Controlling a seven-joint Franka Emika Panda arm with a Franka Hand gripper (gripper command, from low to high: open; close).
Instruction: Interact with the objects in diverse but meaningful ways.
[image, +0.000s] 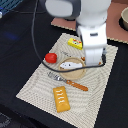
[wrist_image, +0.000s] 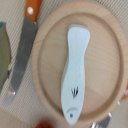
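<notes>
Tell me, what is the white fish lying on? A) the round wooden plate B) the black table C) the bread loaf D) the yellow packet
A: in the wrist view the white fish lies flat across the middle of the round wooden plate, with one end lying over the plate's rim.

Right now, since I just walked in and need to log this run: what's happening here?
The Panda arm hangs over a woven placemat, its gripper out of sight, right above a white fish lying on a round wooden plate. Nothing is visibly held. A tomato, a yellow packet, a bread loaf and a fork lie around it.
</notes>
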